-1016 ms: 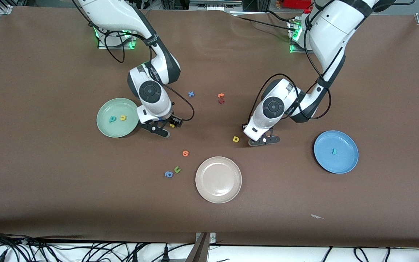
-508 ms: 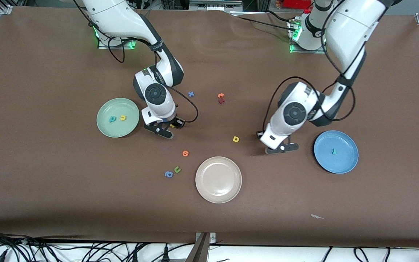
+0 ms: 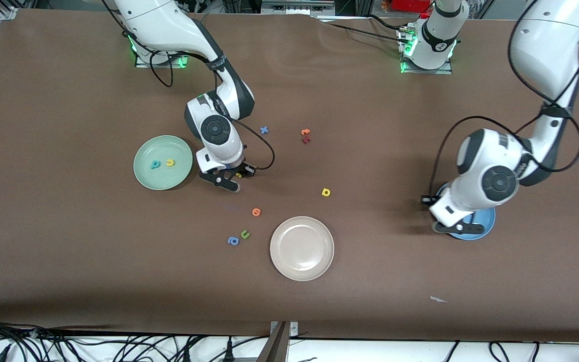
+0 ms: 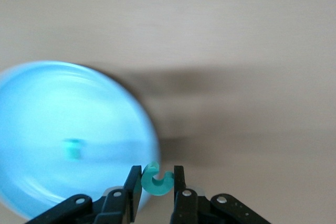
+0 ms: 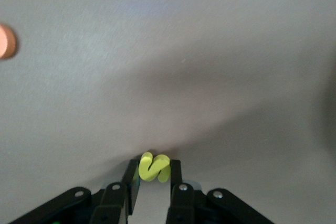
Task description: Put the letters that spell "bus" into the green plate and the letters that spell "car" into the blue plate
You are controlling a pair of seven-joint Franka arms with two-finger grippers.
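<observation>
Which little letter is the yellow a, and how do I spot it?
Find the cream plate. The yellow a lies alone on the brown table, farther from the front camera than that plate. The blue a lies beside a green u instead.

You have a big brown table (image 3: 68,261). On it sit a round mint-green plate (image 3: 148,177), a round cream plate (image 3: 302,248) nearer the front edge, and a round blue plate (image 3: 488,217) toward the left arm's end. Small foam letters lie loose around the middle: yellow (image 3: 325,192), orange (image 3: 256,212), green (image 3: 245,234) and blue (image 3: 232,241).
</observation>
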